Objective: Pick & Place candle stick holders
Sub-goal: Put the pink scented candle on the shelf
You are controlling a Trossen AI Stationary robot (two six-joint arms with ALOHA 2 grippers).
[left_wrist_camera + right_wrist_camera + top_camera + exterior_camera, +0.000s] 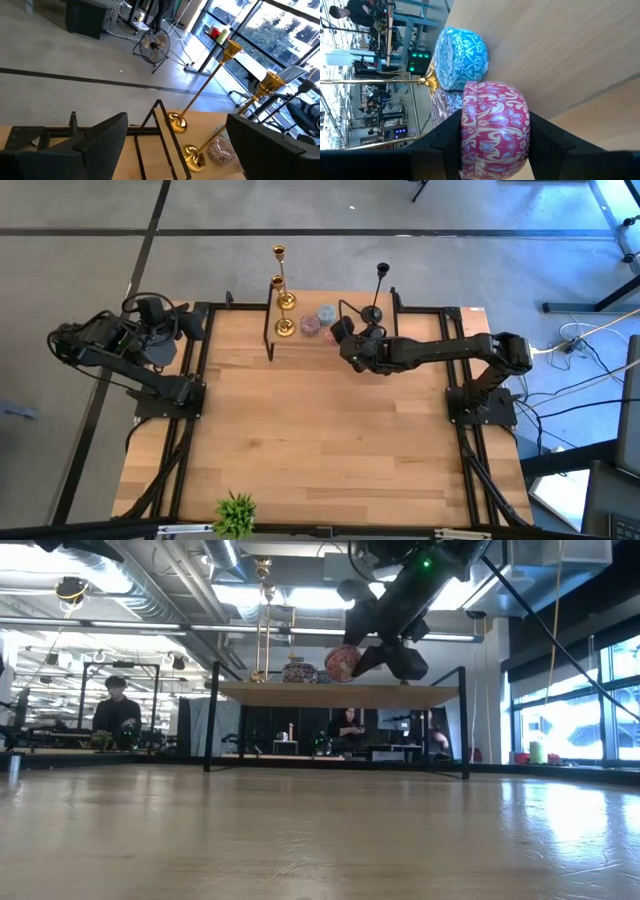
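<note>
- Between the fingers (445, 145) of the right gripper (343, 335): a pink patterned tin (495, 125), pinched from both sides with no gap visible at either side.
- In the high view, just right of centre in the upper half, over the raised shelf (340, 693) at the far table edge.
- Beside that tin: a blue patterned tin (462, 57) and a paler third tin (442, 102), close together.
- On the left gripper (170, 150): fingers spread wide, nothing between them; parked at the left edge of the high view, off the tabletop's side.
- Two gold candle stick holders (282, 290), upright, upper centre of the high view, bases one behind the other, just left of the tins.
- One black candle stick holder (376, 292), upright, just right of the tins and just beyond the right gripper.
- None of the three in any grip; task judged barely begun, with a tin in hand and no holder.
- Handling, as a judgement: stiff metal, light, top-heavy on a small round base, easily tipped by a nudge; polished gold likely slippery.
- Best taken low on the thin stem, just above the base, with narrow fingers; avoid the tiny top cup.
- Lift straight up, keep vertical, and watch the neighbouring gold stem, which stands near.
</note>
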